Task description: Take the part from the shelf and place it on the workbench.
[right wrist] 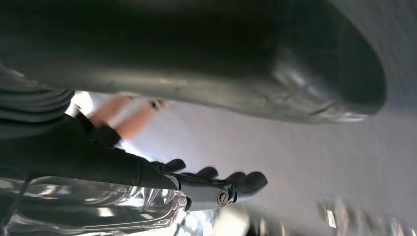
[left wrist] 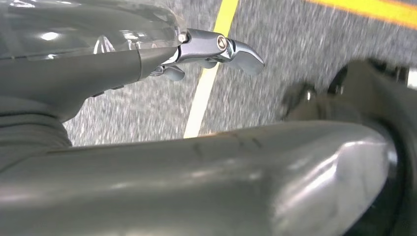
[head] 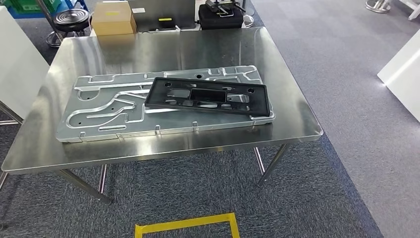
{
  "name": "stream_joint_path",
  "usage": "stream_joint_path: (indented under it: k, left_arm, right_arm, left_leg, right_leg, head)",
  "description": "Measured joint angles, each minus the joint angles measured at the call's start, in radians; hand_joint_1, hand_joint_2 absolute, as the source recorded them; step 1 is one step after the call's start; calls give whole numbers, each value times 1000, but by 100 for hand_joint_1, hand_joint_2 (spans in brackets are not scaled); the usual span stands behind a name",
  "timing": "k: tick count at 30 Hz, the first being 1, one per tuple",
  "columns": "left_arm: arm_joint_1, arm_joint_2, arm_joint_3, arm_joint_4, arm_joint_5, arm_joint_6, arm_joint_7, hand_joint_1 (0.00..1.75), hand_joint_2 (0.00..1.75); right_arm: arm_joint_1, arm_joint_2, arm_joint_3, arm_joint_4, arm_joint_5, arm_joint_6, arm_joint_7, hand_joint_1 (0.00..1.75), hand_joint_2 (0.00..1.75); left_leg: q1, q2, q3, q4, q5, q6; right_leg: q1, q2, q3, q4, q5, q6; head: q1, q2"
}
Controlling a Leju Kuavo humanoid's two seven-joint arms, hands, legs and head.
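L hand point(left wrist: 147, 59) seen in the L wrist view: grey ribbed cover and thick thumb fill much of the pic, one metal-tipped finger point(left wrist: 231, 49) sticks out straight over grey speckled carpet point(left wrist: 137, 113) w/ a yellow tape line point(left wrist: 204, 93) running across it; nothing in the hand, fingers apart as far as shows. R hand point(right wrist: 196, 184) in the R wrist view: dark fingers point(right wrist: 246, 181) lie side by side, stretched out, w/ a clear shiny cover along the hand's back; nothing gripped, though the pic is blurred. Neither hand touches the part; both hang well apart from it. In the head view the black part point(head: 208, 96), a flat rectangular frame w/ cut-outs, lies on top of a large silver stamped metal plate point(head: 109, 106), over that plate's right portion, one corner reaching just past the plate's edge. Plate lies flat on the steel workbench point(head: 163, 49), roughly centred. Past the workbench's far edge: a cardboard box point(head: 113, 19), a black case point(head: 220, 17) w/ metal fittings on top, a black round stool point(head: 71, 19). On the floor near the robot, a yellow tape rectangle point(head: 187, 225) on grey carpet. A white panel point(head: 15, 64) stands at the workbench's left side.
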Motion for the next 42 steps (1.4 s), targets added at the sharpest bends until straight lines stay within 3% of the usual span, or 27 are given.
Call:
stream_joint_path:
  k: [2, 3, 5, 7, 8, 9, 12, 13, 14, 15, 17, 19, 21, 23, 24, 27, 28, 29, 30, 32, 34, 35, 36, 38, 39, 40, 42]
  left_arm:
    - [1, -4, -1, 0, -1, -5, 3, 0, 0]
    - [0, -6, -2, 0, -1, -7, 5, 0, 0]
    - [-2, -9, -2, 0, -1, -9, 11, 0, 0]
    - [-2, -10, -3, 0, -1, -12, 19, 0, 0]
    - [0, -10, -4, 0, 0, -13, 24, 0, 0]
    - [2, -11, -7, 0, 0, -15, 29, 0, 0]
    - [6, -14, -21, 0, -6, -21, 42, 0, 0]
    - [6, -16, -25, 0, -9, -21, 43, 0, 0]
    - [6, -16, -28, 0, -10, -21, 44, 0, 0]
    - [6, -17, -30, 0, -10, -21, 45, 0, 0]
    - [4, -19, -36, 0, -10, -22, 49, 0, 0]
    - [0, -19, -46, 0, -10, -26, 52, 0, 0]
    - [-4, -20, -57, 0, -10, -32, 53, 0, 0]
    - [-5, -23, -70, 0, -9, -42, 56, 0, 0]
    - [-5, -24, -77, 0, -9, -48, 60, 0, 0]
    - [-7, -28, -101, 0, -10, -71, 75, 0, 0]
    - [-7, -30, -109, 0, -10, -76, 78, 0, 0]
    - [-7, -32, -116, 0, -10, -80, 81, 0, 0]
    - [-8, -35, -122, 0, -10, -82, 83, 0, 0]
    - [-10, -40, -133, 0, -10, -85, 83, 0, 0]
    - [-13, -45, -142, 0, -10, -87, 81, 0, 0]
    - [-15, -46, -147, 0, -10, -88, 81, 0, 0]
    - [-16, -46, -151, 0, -10, -89, 80, 0, 0]
    - [-16, -46, -157, 0, -10, -91, 81, 0, 0]
    - [-15, -46, -159, 0, -10, -92, 81, 0, 0]
    - [-14, -46, -161, 0, -10, -93, 81, 0, 0]
    - [-14, -46, -166, 0, -10, -93, 82, 0, 0]
  right_arm:
    - [-9, -4, -8, 85, 2, 1, 15, 0, 0]
    - [-16, -8, -11, 117, 3, 5, 22, 0, 0]
    - [-30, -18, -17, 174, 4, 33, 49, 0, 0]
    - [-37, -24, -24, 232, 4, 88, 105, 0, 0]
    - [-40, -25, -27, 259, 4, 118, 140, 0, 0]
    - [-42, -25, -29, 284, 4, 146, 175, 0, 0]
    - [-47, -17, -29, 341, 6, 192, 236, 0, 0]
    - [-48, -14, -29, 356, 6, 197, 242, 0, 0]
    - [-48, -13, -29, 367, 7, 200, 245, 0, 0]
    - [-49, -11, -29, 378, 7, 206, 248, 0, 0]
    - [-53, -8, -27, 394, 6, 231, 253, 0, 0]
    - [-58, -2, -24, 408, 0, 253, 249, 0, 0]
    - [-61, 5, -21, 419, -3, 273, 240, 0, 0]
    - [-63, 9, -17, 428, 1, 311, 236, 0, 0]
    - [-64, 11, -13, 433, 3, 335, 236, 0, 0]
    - [-64, 21, 20, 448, 4, 388, 240, 0, 0]
    - [-64, 24, 35, 451, 5, 398, 241, 0, 0]
    - [-64, 25, 49, 454, 6, 407, 242, 0, 0]
    - [-65, 27, 63, 457, 6, 414, 242, 0, 0]
    - [-67, 28, 90, 461, 7, 426, 241, 0, 0]
    - [-71, 29, 115, 464, 7, 430, 236, 0, 0]
    - [-73, 29, 126, 465, 7, 430, 233, 0, 0]
    - [-75, 30, 135, 466, 7, 430, 230, 0, 0]
    - [-74, 31, 150, 469, 7, 430, 228, 0, 0]
    - [-75, 31, 155, 470, 7, 430, 228, 0, 0]
    - [-74, 32, 160, 471, 7, 431, 228, 0, 0]
    - [-75, 32, 168, 473, 7, 431, 229, 0, 0]
  left_leg:
    - [-1, 0, -21, 5, 14, -7]
    - [-2, 0, -29, 9, 21, -12]
    - [-4, 2, -39, 13, 35, -24]
    - [-2, 3, -44, 13, 48, -37]
    - [0, 2, -49, 21, 39, -42]
    - [2, 0, -58, 42, 12, -47]
    - [6, -2, -101, 204, -135, -57]
    - [6, -2, -107, 259, -162, -59]
    - [6, -2, -100, 291, -165, -59]
    - [6, -2, -79, 291, -145, -58]
    - [4, -2, 10, 197, -95, -49]
    - [-2, -1, 112, 52, -97, -36]
    - [-8, 0, 151, -21, -113, -25]
    - [-6, 1, 138, -27, -96, -12]
    - [-4, 3, 128, -29, -84, -5]
    - [-1, 6, 85, -30, -47, 7]
    - [-1, 6, 70, -28, -35, 6]
    - [0, 7, 54, -26, -24, 4]
    - [0, 7, 38, -21, -14, 2]
    - [2, 6, 6, -7, 2, -6]
    - [1, 5, -20, 10, 13, -16]
    - [1, 6, -28, 16, 20, -23]
    - [1, 6, -33, 18, 27, -30]
    - [3, 5, -42, 20, 36, -44]
    - [5, 4, -50, 30, 20, -49]
    - [6, 2, -63, 58, -14, -53]
    - [8, 0, -97, 168, -117, -58]
  right_leg:
    - [0, 1, 103, -124, 45, -7]
    - [2, 2, 156, -200, 53, -12]
    - [9, 4, 209, -288, 47, -23]
    - [13, 1, 205, -301, 54, -38]
    - [13, -1, 198, -303, 63, -47]
    - [12, -4, 189, -305, 74, -57]
    - [14, -8, 148, -305, 107, -72]
    - [16, -8, 133, -303, 118, -73]
    - [18, -8, 116, -300, 129, -73]
    - [19, -8, 100, -296, 139, -72]
    - [22, -8, 69, -285, 157, -69]
    - [26, -9, 48, -274, 172, -62]
    - [26, -11, 40, -272, 190, -51]
    - [23, -11, 33, -271, 196, -39]
    - [21, -9, 25, -258, 174, -33]
    - [12, -4, -15, -112, 23, -17]
    - [9, -3, -24, -51, -9, -12]
    - [6, -3, -23, -10, -15, -8]
    - [3, -3, -7, 1, 3, -5]
    - [-2, -3, 74, -76, 59, -3]
    - [-1, 0, 178, -218, 61, -9]
    - [1, 1, 208, -268, 49, -16]
    - [5, 2, 220, -294, 40, -24]
    - [5, 0, 208, -302, 50, -42]
    - [5, -2, 199, -303, 61, -51]
    - [4, -5, 188, -305, 72, -59]
    - [7, -9, 162, -304, 94, -69]
  head:
    - [0, 0]
    - [0, 0]
    - [0, 0]
    - [0, 0]
    - [0, 0]
    - [0, 0]
    - [0, 0]
    - [0, 0]
    - [0, 0]
    - [0, 0]
    - [0, 0]
    - [0, 0]
    - [0, 0]
    - [0, 0]
    - [0, 0]
    - [0, 0]
    - [0, 0]
    - [0, 0]
    - [0, 0]
    - [0, 0]
    - [0, 0]
    - [0, 0]
    - [0, 0]
    - [0, 0]
    - [0, 0]
    - [0, 0]
    - [0, 0]
